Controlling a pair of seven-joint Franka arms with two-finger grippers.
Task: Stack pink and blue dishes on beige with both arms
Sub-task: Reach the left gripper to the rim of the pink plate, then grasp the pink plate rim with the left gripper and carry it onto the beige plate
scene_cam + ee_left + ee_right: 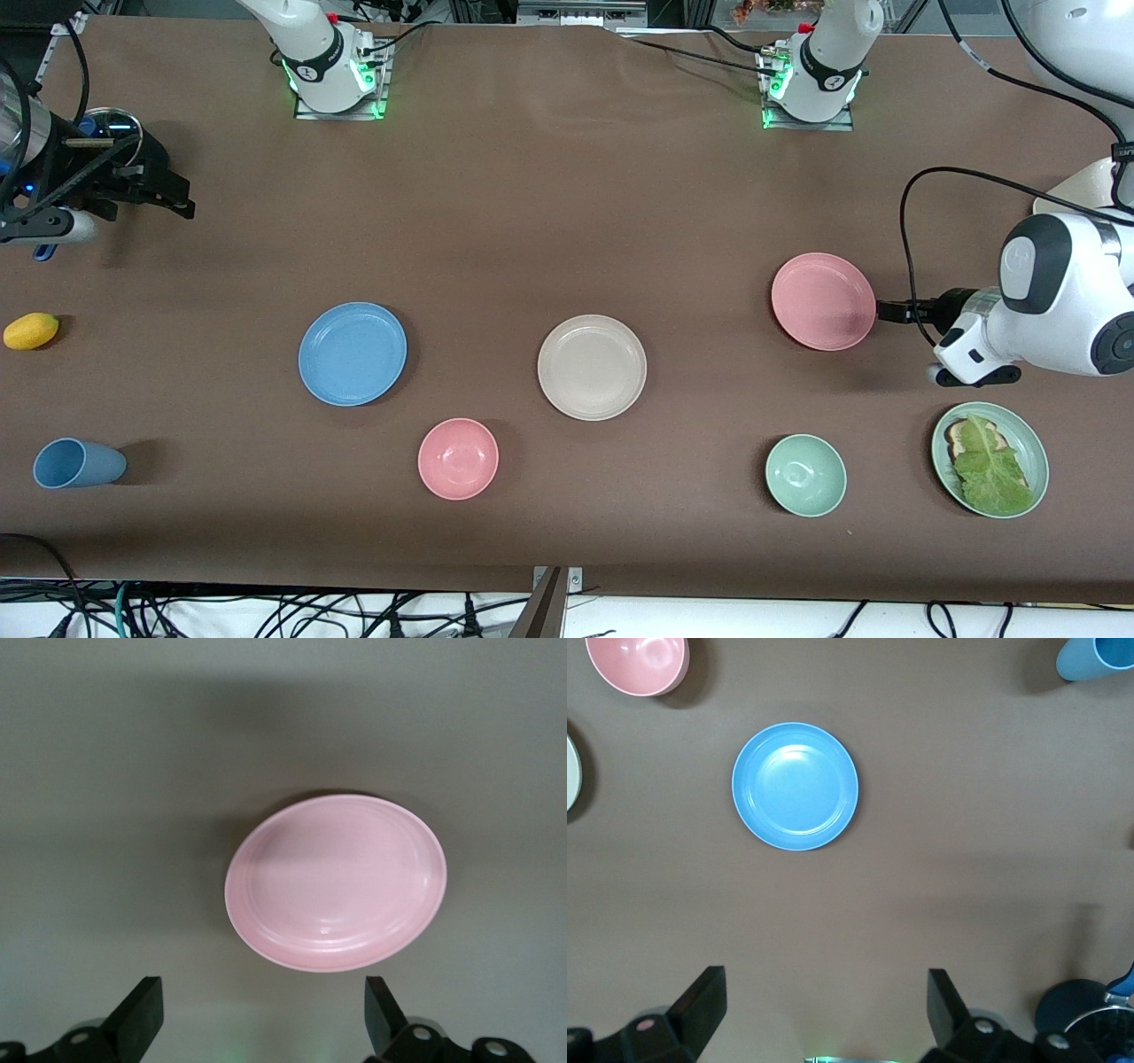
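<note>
The left gripper (886,311) is wide open and holds nothing; it hovers well above the table just beside the pink plate (823,301), at the plate's 3 o'clock in the front view, its fingers (142,1014) apart and not touching the plate (335,882). The right gripper (182,202) is also wide open and empty, up over the table's end on the right arm's side, at about 10 o'clock from the blue plate (353,354), which shows whole in the right wrist view (795,786). The beige plate (592,367) lies between the blue and pink plates, and no readable writing shows anywhere.
</note>
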